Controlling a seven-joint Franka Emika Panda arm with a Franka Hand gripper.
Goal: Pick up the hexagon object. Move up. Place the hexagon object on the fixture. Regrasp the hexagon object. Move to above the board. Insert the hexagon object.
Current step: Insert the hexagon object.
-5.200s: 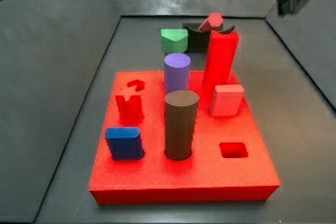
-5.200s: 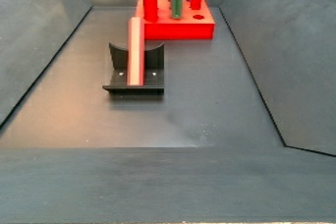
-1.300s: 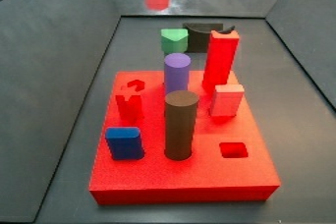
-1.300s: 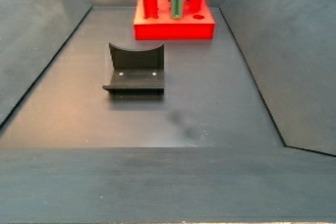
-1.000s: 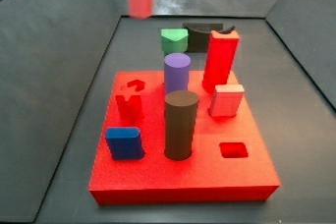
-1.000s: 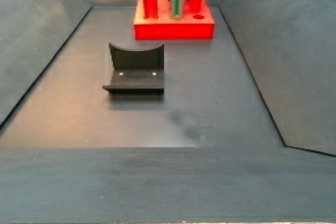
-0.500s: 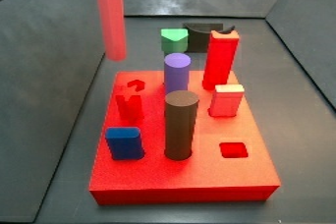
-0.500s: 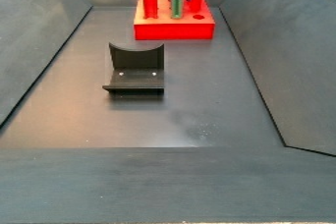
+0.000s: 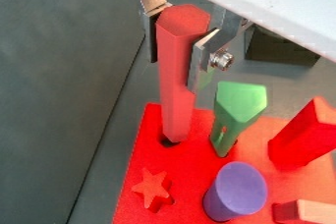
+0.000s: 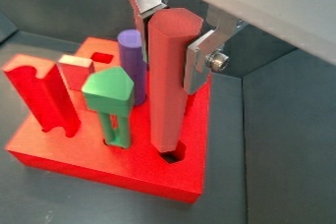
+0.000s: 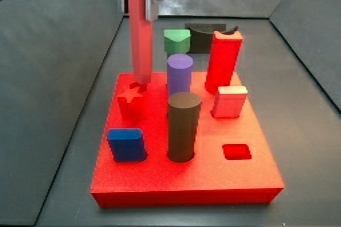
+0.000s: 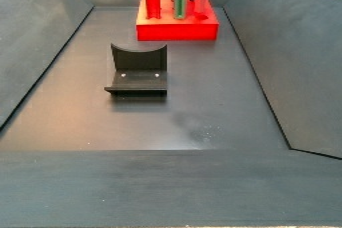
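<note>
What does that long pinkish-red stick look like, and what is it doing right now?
The long salmon-red hexagon object is a slim, smooth, matte rod with flat sides and a six-sided top. It stands upright, with its lower end just above a hole at a corner of the flat bright red board. The gripper is at its upper end, silver fingers pressed against opposite sides. The green peg stands right beside it, not touching. In a side view the rod rises taller than every peg.

Long slim salmon-red hexagon rod (image 10: 168, 81): upright between the gripper (image 10: 175, 33) fingers, lower end just above a hole at a corner of the flat red board (image 10: 79, 152), beside the green peg (image 10: 113, 102). Black notched fixture (image 12: 136, 68): on the floor, well apart from the board.
</note>
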